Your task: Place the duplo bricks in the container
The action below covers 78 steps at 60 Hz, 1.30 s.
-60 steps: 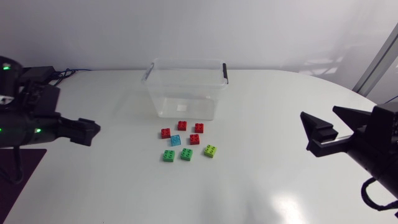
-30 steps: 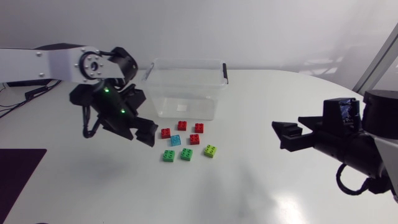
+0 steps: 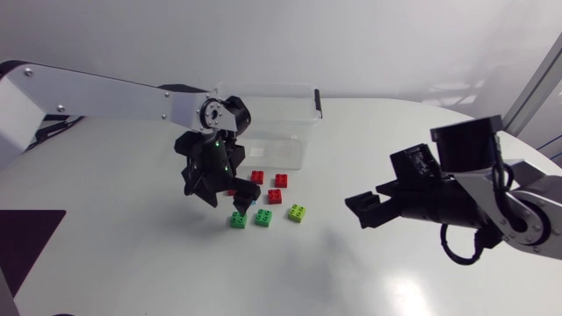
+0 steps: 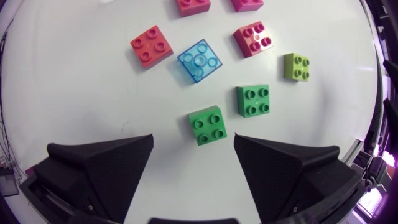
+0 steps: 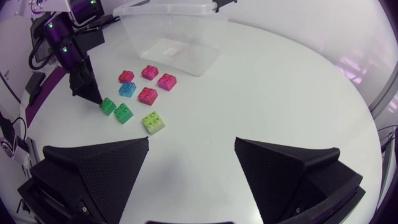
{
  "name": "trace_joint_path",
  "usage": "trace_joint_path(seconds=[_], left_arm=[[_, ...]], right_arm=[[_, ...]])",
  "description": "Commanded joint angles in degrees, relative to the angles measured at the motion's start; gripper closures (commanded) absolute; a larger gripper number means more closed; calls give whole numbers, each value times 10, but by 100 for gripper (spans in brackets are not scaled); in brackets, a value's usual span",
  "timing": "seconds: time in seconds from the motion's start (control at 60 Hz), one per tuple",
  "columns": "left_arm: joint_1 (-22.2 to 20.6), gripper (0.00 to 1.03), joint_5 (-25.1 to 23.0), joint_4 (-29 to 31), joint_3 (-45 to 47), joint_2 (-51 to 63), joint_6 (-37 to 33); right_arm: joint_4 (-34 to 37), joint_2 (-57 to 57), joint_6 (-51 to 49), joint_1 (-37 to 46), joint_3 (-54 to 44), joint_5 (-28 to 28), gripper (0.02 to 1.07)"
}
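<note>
Bricks (image 5: 148,94): eight, in red, blue and green, clustered on the table (image 3: 395,132) just beside the clear container (image 3: 263,123). Left gripper (image 4: 193,138), fingers spread, hovers over a green brick (image 4: 208,125). Right gripper (image 5: 191,140), also spread, hangs well apart from the cluster.

White left arm (image 3: 97,92) has black joints, green lights and matte black wedge jaws.
</note>
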State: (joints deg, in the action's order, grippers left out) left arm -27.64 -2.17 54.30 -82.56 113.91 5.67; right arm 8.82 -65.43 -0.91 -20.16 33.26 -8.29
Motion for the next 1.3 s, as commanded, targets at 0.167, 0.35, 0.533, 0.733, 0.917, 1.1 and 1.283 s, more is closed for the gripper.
trace_joint_path(seconds=[0.167,0.35,0.533,0.733,0.917,1.1,1.283], left_arm=[[-22,17,20,-15,-12,41,36],[-29,20,20,-18,-17,57,48],[-29,40,20,-56,5,71,59],[-28,77,-4,-124,55,53,67],[-22,81,-4,-128,87,-20,54],[-13,81,-3,-130,108,-84,39],[-10,74,-4,-115,107,-126,-12]], right_arm=[[1,-94,-30,-37,48,-2,7],[-6,-125,-33,-45,70,2,7],[-29,-169,-55,-53,81,20,7],[-39,-228,-109,-67,101,1,7],[-36,-287,-138,-71,147,-33,7],[-33,-344,-160,-76,182,-46,7],[-29,-374,-183,-91,193,-46,7]])
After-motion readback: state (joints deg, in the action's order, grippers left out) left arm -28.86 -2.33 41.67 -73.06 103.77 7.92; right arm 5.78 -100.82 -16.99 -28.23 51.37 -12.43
